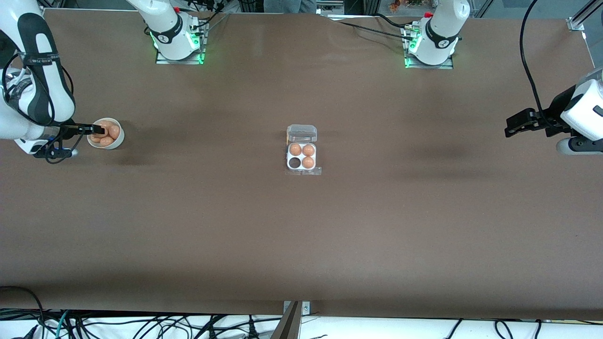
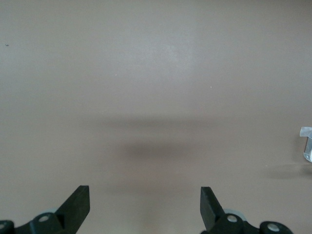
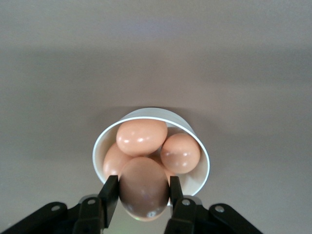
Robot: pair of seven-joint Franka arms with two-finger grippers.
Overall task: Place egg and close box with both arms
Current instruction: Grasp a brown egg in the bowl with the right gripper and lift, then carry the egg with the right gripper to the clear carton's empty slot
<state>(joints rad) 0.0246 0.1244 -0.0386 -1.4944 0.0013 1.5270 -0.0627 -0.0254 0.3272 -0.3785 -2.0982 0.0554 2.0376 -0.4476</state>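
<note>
My right gripper [image 1: 100,130] reaches into the round white bowl [image 1: 116,139] at the right arm's end of the table. Its fingers are shut on a tan-orange egg [image 3: 144,187], right gripper [image 3: 144,191], with other eggs [image 3: 140,137] lying under it in the bowl [image 3: 202,168]. The box [image 1: 302,156] sits mid-table with its clear lid [image 1: 302,133] open. Three eggs fill its cells and one cell [image 1: 295,163] is dark. My left gripper [image 1: 511,127] waits open above the table at the left arm's end, its fingers [image 2: 78,202] wide apart around nothing, left gripper [image 2: 145,204].
Both arm bases [image 1: 178,42] stand along the table edge farthest from the front camera. A corner of the clear box [image 2: 307,144] shows at the edge of the left wrist view. Cables [image 1: 141,325] lie below the table's near edge.
</note>
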